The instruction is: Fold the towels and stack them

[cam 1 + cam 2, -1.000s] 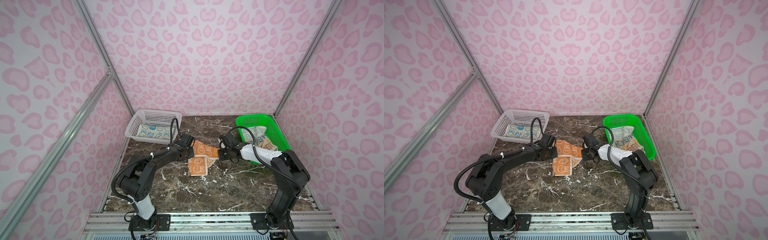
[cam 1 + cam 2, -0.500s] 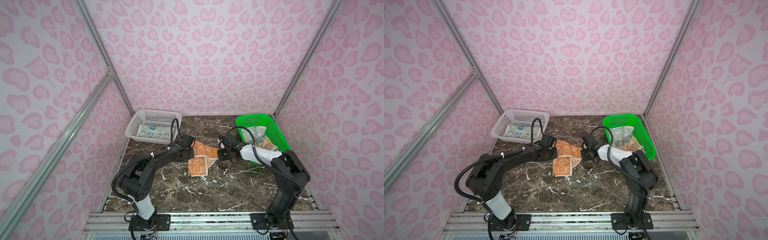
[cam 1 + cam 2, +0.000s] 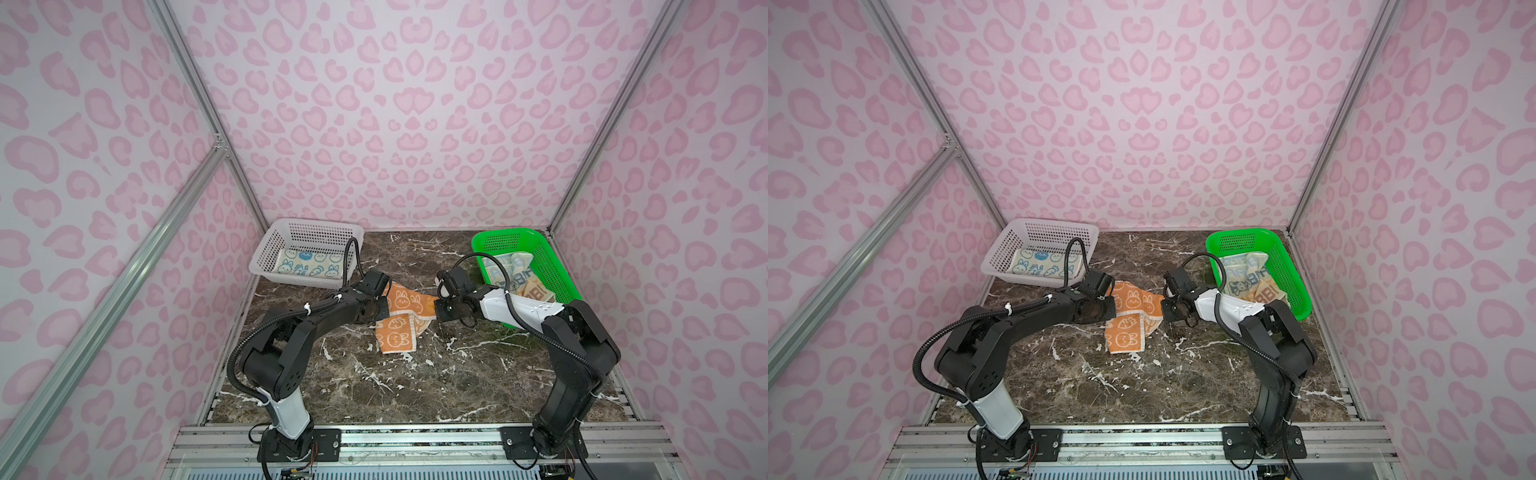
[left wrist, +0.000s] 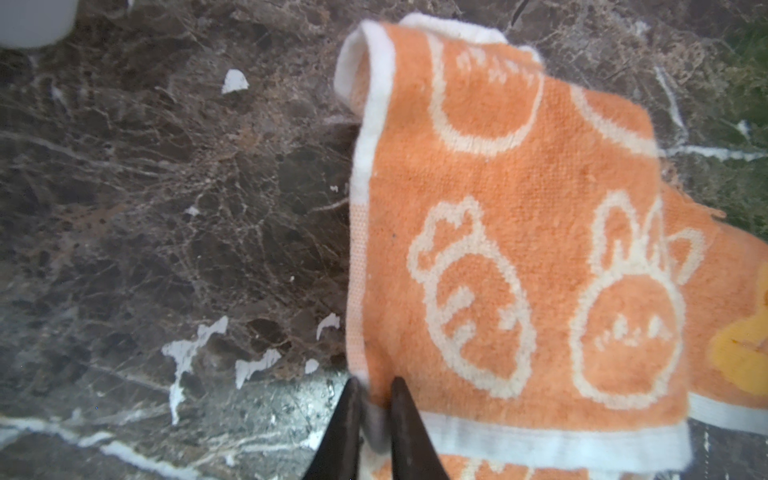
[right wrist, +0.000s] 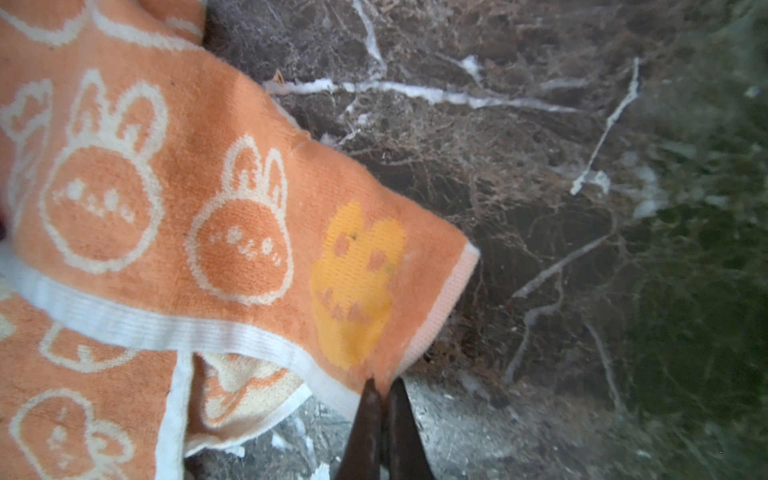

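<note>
An orange towel [image 3: 397, 328] with white bunnies lies folded over itself on the marble table in both top views [image 3: 1129, 322]. My left gripper [image 3: 381, 307] is at its left corner. In the left wrist view the fingers [image 4: 374, 386] stand slightly open, with the white hem of the orange towel [image 4: 519, 249] between them. My right gripper [image 3: 436, 309] is at the right corner, shut [image 5: 383, 384] on the orange towel's [image 5: 208, 208] edge beside a yellow bunny. A cream towel [image 3: 309, 266] lies folded in the white basket. Crumpled cream towels [image 3: 519, 278] with block letters fill the green basket.
The white basket [image 3: 266, 266] stands at the back left, close behind my left arm. The green basket [image 3: 552, 266] stands at the back right, beside my right arm. Bare marble table [image 3: 415, 382] stretches in front of the orange towel. Pink patterned walls close in three sides.
The left gripper's jaws have parted slightly at the towel corner. Both arms and the towel sit where they were.
</note>
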Motion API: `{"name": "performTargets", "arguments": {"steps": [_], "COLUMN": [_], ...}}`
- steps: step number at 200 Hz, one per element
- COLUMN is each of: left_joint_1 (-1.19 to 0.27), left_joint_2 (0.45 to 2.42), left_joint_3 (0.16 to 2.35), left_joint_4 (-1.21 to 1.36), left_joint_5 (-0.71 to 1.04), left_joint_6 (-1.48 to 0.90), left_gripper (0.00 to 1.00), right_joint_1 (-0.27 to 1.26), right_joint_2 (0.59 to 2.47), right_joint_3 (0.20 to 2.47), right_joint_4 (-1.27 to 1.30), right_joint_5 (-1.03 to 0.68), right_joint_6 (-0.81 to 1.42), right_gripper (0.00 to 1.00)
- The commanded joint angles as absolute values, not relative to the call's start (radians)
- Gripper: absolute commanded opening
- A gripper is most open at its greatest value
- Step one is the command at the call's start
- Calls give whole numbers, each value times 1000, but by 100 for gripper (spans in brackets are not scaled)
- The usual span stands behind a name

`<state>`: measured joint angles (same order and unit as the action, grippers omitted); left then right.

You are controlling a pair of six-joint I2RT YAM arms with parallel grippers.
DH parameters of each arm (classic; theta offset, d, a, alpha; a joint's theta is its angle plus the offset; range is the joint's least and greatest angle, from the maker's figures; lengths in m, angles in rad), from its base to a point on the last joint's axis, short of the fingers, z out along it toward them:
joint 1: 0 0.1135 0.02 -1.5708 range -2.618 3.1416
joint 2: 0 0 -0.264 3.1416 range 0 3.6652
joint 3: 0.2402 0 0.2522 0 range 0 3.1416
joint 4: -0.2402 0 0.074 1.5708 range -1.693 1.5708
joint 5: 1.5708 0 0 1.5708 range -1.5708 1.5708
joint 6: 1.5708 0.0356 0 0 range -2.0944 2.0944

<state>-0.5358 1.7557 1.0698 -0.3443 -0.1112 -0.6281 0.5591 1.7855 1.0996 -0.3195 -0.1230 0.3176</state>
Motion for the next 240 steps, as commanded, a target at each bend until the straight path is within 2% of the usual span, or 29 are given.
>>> {"name": "performTargets", "arguments": {"steps": [1, 62, 86, 108, 160, 240], "left_joint_1": [-537, -545, -546, -547, -542, -541], "left_joint_2": [1756, 1775, 1779, 1778, 1716, 1497], "left_joint_3": [1086, 1114, 1117, 1114, 1116, 1119], "left_joint_4": [-353, -353, -353, -354, -388, -394], "left_joint_5": [-127, -123, -123, -122, -138, -96], "left_joint_6": [-634, -640, -640, -637, -613, -598], "left_gripper": [18, 16, 11, 3, 3, 3], "right_joint_1": [561, 563, 562, 563, 564, 577], "right_joint_2": [1790, 1792, 1789, 1787, 1723, 1562], "right_joint_3": [1098, 1098, 1098, 1097, 1064, 1145], "right_joint_4": [-314, -317, -317, -316, -301, -465], "right_joint_5": [-117, -118, -115, -108, -86, -57], "right_joint_6": [309, 308, 307, 306, 314, 310], "right_gripper": [0, 0, 0, 0, 0, 0]}}
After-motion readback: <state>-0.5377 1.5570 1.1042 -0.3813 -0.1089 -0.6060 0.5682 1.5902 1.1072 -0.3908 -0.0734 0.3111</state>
